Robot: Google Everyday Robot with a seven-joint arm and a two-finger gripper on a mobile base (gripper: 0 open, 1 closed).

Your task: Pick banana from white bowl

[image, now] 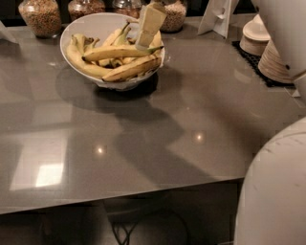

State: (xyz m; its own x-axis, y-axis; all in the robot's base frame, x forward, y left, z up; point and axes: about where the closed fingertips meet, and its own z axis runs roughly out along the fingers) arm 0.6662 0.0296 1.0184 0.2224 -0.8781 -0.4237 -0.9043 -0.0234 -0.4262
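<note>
The white bowl (91, 24) stands at the back left of the grey table and holds several bananas. The long, nearly straight banana (117, 52) lies across the top of the pile, its right tip towards the bowl's right rim. A shorter banana with more brown streaks (130, 70) lies just in front of it. My gripper (149, 26) comes down from above over the right side of the bowl. Its lower end is at the long banana's right end. Whether it touches the banana cannot be told.
Glass jars of grain (40, 16) line the back edge. Stacked white dishes (279, 60) on a black mat and a white card stand (217, 14) are at the back right. My white arm casing (272, 191) fills the lower right. The table's front edge (119, 200) runs across below.
</note>
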